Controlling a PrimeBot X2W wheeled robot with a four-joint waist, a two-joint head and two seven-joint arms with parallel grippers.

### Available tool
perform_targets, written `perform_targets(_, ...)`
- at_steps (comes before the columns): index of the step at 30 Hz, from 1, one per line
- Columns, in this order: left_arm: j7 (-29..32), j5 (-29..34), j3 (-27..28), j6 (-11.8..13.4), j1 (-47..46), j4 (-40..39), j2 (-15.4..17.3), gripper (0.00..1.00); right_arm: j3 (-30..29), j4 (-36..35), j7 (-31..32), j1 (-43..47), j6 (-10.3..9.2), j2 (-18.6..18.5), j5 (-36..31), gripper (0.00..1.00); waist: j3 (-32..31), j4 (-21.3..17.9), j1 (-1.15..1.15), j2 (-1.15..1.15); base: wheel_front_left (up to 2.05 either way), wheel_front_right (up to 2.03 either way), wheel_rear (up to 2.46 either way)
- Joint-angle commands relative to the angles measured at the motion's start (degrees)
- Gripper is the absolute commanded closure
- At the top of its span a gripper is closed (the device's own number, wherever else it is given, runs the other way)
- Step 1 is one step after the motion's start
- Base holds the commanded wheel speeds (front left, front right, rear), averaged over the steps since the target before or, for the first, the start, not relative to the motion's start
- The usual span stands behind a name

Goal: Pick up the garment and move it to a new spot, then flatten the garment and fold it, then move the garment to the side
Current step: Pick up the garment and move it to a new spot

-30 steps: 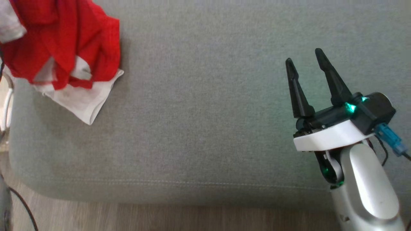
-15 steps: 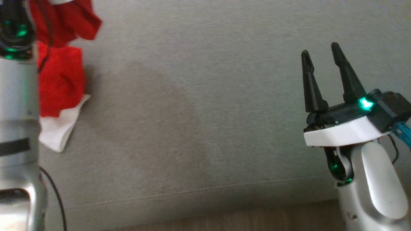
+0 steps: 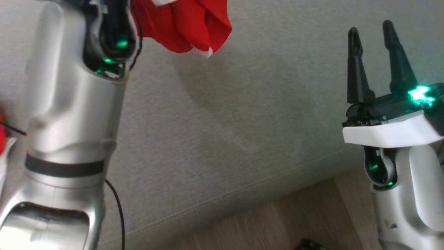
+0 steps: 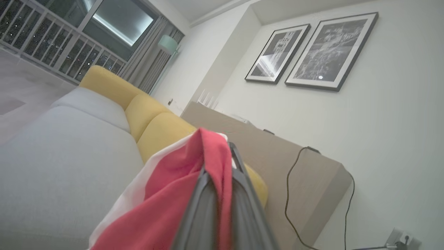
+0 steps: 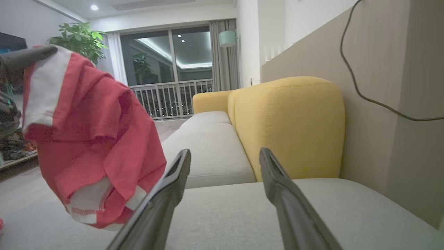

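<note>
Left tool (image 4: pixel 218 163) pinching crumpled red garment (image 4: pixel 166 194), woven sofa (image 3: pixel 242 121)

Red garment (image 3: pixel 187 24) with white trim, grey seat cushion (image 3: pixel 225 121), yellow back cushions (image 5: pixel 288 125), pale wood-grain floor (image 3: pixel 277 222).

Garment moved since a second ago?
Yes. The garment lay at the left end of the grey seat cushion; now it hangs lifted clear above it, pinched in the left gripper.
</note>
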Motion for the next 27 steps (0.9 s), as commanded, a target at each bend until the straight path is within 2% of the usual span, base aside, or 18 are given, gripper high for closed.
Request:
perform_targets(1,-0.8,0.9,0.9,0.5,-0.3,-0.9,1.1,1.0,0.8,-2.3,-0.3,-1.8,-0.01,0.3,0.5,0.0,2.2,-2.9,0.0,0.0,0.0,0.0,0.0)
perform_targets(7,-2.3,4.2,-3.9,3.0,5.3,4.7,-0.3,1.0,0.6,-3.2,-0.3,-1.9,-0.01,0.3,1.6,0.0,3.9,-5.9,0.0,0.0,0.0,0.0,0.0)
perform_targets(13,-2.3,-1.3,-13.1,6.4,11.6,3.6,-0.3,1.0,0.6,-3.3,-0.3,-2.0,-0.01,0.3,1.9,0.0,4.3,-6.4,0.0,0.0,0.0,0.0,0.0)
perform_targets(15,-2.3,-3.0,-19.4,7.2,13.4,3.7,-0.4,0.58,0.6,-3.0,-0.3,-1.9,-0.01,0.3,1.6,0.0,4.0,-5.5,0.0,0.0,0.0,0.0,0.0)
perform_targets(17,-2.3,-4.5,-23.4,7.0,14.1,4.3,-0.4,0.0,0.9,-2.7,-0.3,-2.0,-0.01,0.3,1.3,0.0,3.7,-4.9,0.0,0.0,0.0,0.0,0.0)
perform_targets(20,-2.3,-5.9,-26.6,6.7,14.3,4.5,-0.4,0.0,1.1,-2.2,-0.3,-1.9,-0.01,0.3,0.8,0.0,2.9,-3.4,0.0,0.0,0.0,0.0,0.0)
perform_targets(22,-2.3,-5.8,-26.9,6.7,14.1,4.3,-0.4,0.0,1.1,-2.1,-0.3,-1.8,-0.01,0.3,0.6,0.0,2.7,-2.8,0.0,0.0,0.0,0.0,0.0)
perform_targets(27,-2.3,-2.5,-22.6,6.2,13.1,1.6,-0.4,0.0,0.7,-1.4,-0.3,-1.3,-0.01,0.3,-1.3,0.0,0.8,1.0,0.0,0.0,0.0,0.0,0.0)
